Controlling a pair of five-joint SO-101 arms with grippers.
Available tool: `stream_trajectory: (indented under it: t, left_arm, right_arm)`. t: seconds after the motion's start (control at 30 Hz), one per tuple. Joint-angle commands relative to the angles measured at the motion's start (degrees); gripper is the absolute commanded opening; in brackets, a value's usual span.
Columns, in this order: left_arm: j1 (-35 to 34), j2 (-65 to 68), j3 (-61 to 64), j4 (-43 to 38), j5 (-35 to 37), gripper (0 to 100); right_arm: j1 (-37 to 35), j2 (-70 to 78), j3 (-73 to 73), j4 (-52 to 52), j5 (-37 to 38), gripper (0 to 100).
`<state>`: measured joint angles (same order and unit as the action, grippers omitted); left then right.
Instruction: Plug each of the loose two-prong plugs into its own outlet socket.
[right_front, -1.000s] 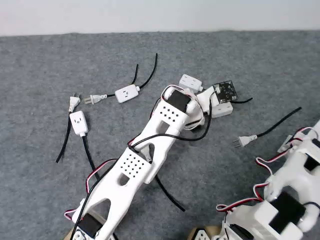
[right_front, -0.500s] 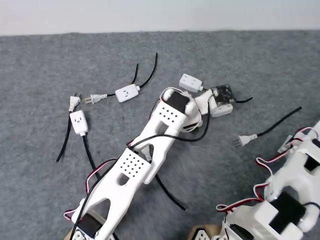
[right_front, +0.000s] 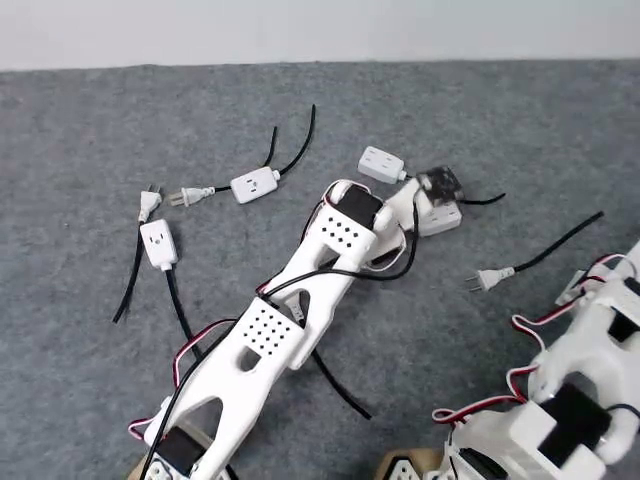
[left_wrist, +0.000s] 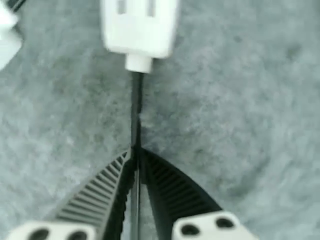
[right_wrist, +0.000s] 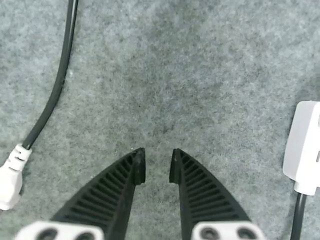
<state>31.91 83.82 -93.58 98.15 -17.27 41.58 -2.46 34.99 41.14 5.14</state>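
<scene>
The left gripper (left_wrist: 136, 150) is clenched on the black cord (left_wrist: 136, 107) just behind a white socket (left_wrist: 140, 25), which lies on the grey carpet (left_wrist: 240, 100). The step in hand seems to be placing this socket. The right gripper (right_wrist: 156, 167) stands a little open and empty, near a loose plug (right_wrist: 10, 186). Next, the prongs of this plug must line up with the socket slots.

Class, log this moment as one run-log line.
left claw: shut on socket cord | right claw: open, over carpet | loose plug: unplugged
</scene>
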Motion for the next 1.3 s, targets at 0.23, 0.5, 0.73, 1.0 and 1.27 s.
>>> stream_trajectory:
  t: [0.23, 0.5, 0.73, 1.0, 1.27]
  left_arm:
    - [-0.62, -10.11, 9.54, 2.73, 16.26, 1]
    - [-1.41, -20.75, 26.42, 2.73, 22.24, 1]
    - [-0.97, -33.76, 46.90, 2.64, 37.01, 1]
    - [3.34, -50.37, 70.99, -0.79, 44.75, 1]
    - [5.45, -63.47, 87.69, -16.26, 34.29, 2]
  right_arm:
    - [0.22, -2.33, -0.62, -0.57, 0.62, 9.2]
    - [0.13, -2.33, 0.00, -0.66, 0.62, 9.1]
    - [-1.98, -2.33, 0.18, -0.57, 0.26, 9.1]
    - [-8.22, -2.33, 0.09, 3.30, 0.09, 9.1]
    - [-12.09, -2.33, 0.97, 4.62, -2.37, 9.0]
